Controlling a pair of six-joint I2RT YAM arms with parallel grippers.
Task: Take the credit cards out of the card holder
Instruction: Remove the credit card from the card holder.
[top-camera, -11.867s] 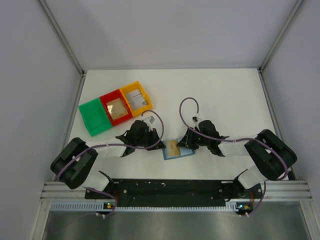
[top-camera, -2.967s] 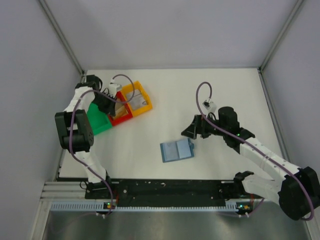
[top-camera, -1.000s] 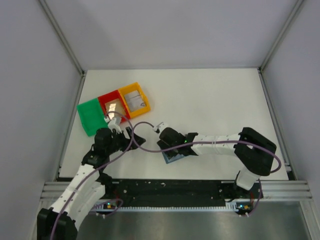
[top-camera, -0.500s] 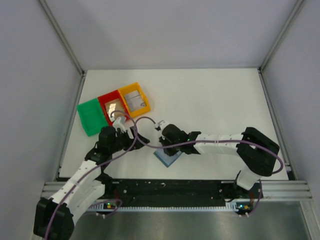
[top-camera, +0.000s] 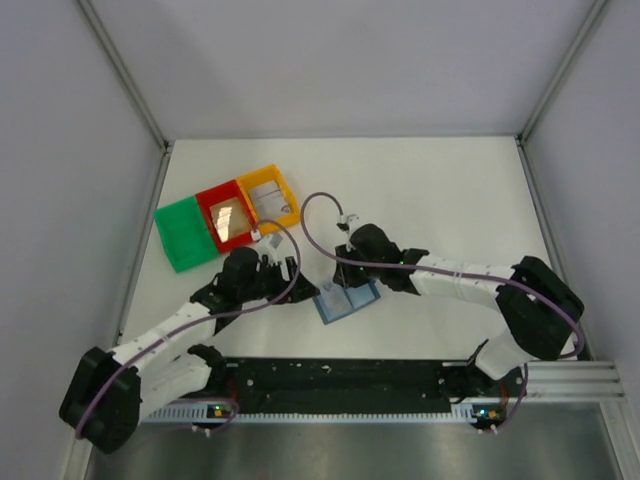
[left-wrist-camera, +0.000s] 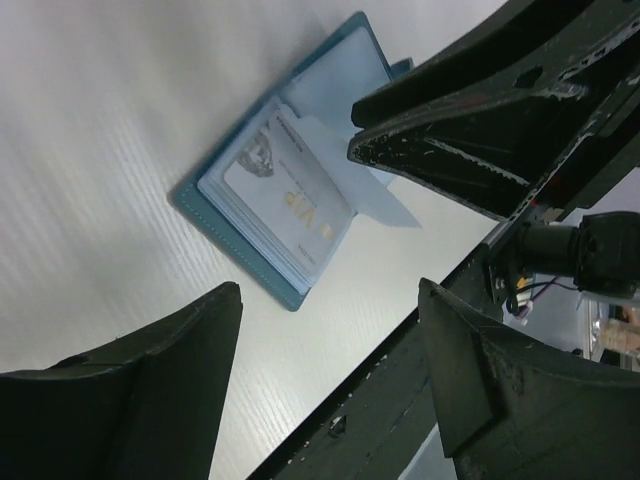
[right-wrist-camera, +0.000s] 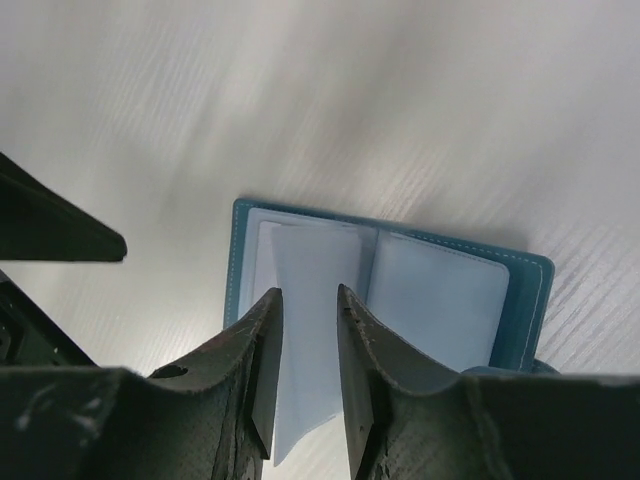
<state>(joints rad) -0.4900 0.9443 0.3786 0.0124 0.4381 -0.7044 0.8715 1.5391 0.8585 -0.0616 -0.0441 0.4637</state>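
Card holder (top-camera: 347, 300) lies open and flat on the white surface (top-camera: 430, 190), near its front edge and between the 2 arms. The blue cover is down and the paler pockets face up.

By the look of it the job is partly done. 1 card (top-camera: 232, 215) sits in the red tray (top-camera: 214, 193) and another card (top-camera: 270, 203) in the yellow tray (top-camera: 293, 203). The green tray (top-camera: 180, 235) beside them shows no card. In the left wrist view a pale card with gold lettering (left-wrist-camera: 290, 195) sits in a pocket of the holder, so at least 1 remains to come out. Whether more are tucked under the other leaves cannot be made out.

Right fingers (right-wrist-camera: 245, 380) are over the holder, drawn close together with only a narrow gap. A pale inner leaf (right-wrist-camera: 310, 270) stands up from the spine and runs between them. I cannot tell whether they are pinching that leaf or merely straddling it.

Left fingers (left-wrist-camera: 150, 390) are spread wide and grasp nothing. They hover just beside the holder on its left, aimed at the panel with the card.

What is left, as I judge it, is to bare that pocket, draw the card out, and carry it to a tray, the green one being the likely place.
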